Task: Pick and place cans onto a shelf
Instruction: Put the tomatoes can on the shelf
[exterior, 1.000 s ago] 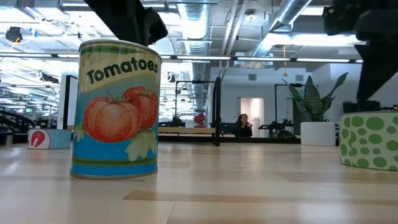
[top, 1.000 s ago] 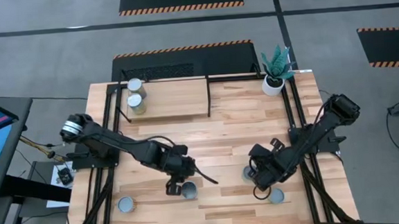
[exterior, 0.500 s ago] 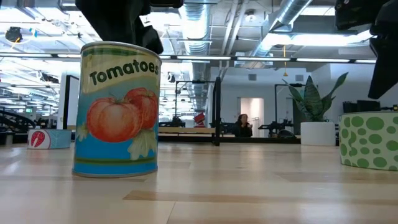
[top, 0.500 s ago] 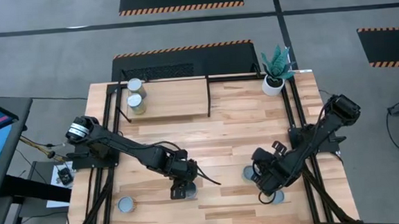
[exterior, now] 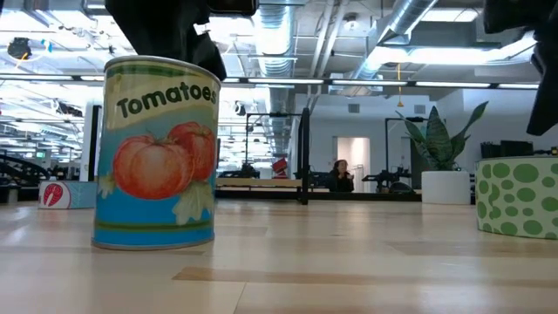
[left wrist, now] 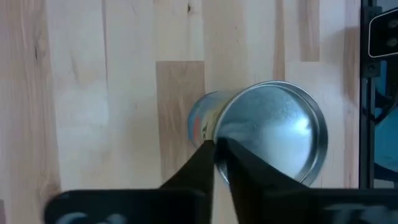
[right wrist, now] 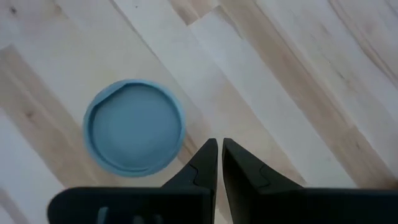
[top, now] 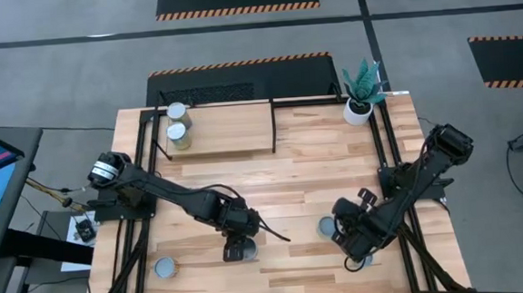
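A tomato can (exterior: 157, 157) stands on the table near the front edge, its silver top (left wrist: 273, 134) showing in the left wrist view. My left gripper (left wrist: 217, 146) is shut on it from above (top: 239, 250). My right gripper (right wrist: 219, 146) hovers slightly open at the near right (top: 354, 248), beside a blue-topped can (right wrist: 134, 126) that it does not touch. Another can (top: 325, 226) stands just left of it, and one more (top: 164, 268) at the near left. Two cans (top: 177, 111) (top: 180, 134) stand on the shelf (top: 229, 130) at its left end. My left gripper pinches the tomato can's top rim (left wrist: 221, 121) between its two fingers, at one spot on the edge. The fingers come steeply from above, pointing down. The can stands with its base on the table.
A potted plant (top: 360, 90) stands at the far right corner. A green-spotted can (exterior: 519, 196) shows at the right of the low view. Black rails run along both table sides. Most of the shelf's right part and the table's middle are bare wood.
My left gripper has moved right and down onto the tomato can, which has shifted a little on the table. My right gripper has swung toward the table's near edge and now covers most of the near-right can.
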